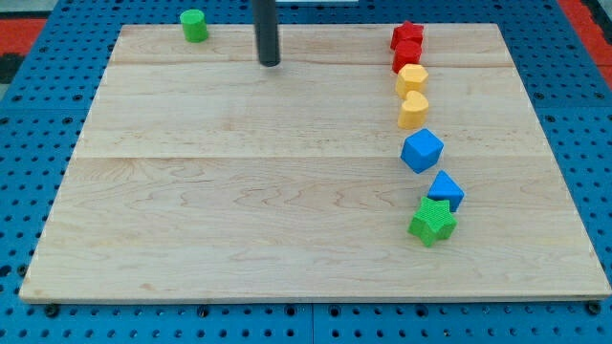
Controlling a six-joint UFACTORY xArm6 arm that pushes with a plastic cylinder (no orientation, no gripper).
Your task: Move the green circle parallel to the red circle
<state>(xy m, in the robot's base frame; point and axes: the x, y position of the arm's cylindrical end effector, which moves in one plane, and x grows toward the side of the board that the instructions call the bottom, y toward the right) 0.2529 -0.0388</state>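
Green round plastic block (194,25) at board's top-left corner, untouched. Red round block (406,56) top right, under red star (407,36). My tip (270,63) right of green, apart; no claw on rod. Approach step; next: get behind green, push level with red.

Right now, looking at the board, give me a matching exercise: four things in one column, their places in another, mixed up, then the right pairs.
Things:
1. green circle
2. my tip
3. green star
4. blue cube

Places:
A. bottom end of the line of blocks at the view's right
B. top left corner of the board
C. right of the green circle, apart from it
D. just below the two yellow blocks

Pairs: 1-B, 2-C, 3-A, 4-D
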